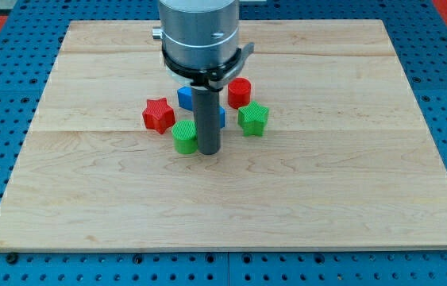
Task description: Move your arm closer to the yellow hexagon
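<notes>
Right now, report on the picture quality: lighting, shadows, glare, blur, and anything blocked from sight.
Camera view: even, soft lighting, only faint shadows under the blocks; no glare on the wooden board; sharp focus throughout; my tip sits beside the green block; the arm housing and rod partly hide the blue blocks; no yellow hexagon is visible.
</notes>
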{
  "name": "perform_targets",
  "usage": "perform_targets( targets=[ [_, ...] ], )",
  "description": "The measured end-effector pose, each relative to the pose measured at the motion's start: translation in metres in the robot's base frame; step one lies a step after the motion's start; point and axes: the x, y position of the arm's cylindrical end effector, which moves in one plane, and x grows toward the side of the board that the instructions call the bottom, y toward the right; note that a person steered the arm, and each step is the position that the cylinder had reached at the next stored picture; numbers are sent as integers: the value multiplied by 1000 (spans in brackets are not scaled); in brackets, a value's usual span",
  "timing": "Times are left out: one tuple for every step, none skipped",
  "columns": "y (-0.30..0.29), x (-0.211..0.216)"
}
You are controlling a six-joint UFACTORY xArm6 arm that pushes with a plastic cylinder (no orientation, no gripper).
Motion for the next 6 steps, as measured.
perform_targets(
  targets=[
    [71, 6],
    [183, -28],
    [207, -140],
    [134, -252],
    [97, -287],
    [69, -286]
  ],
)
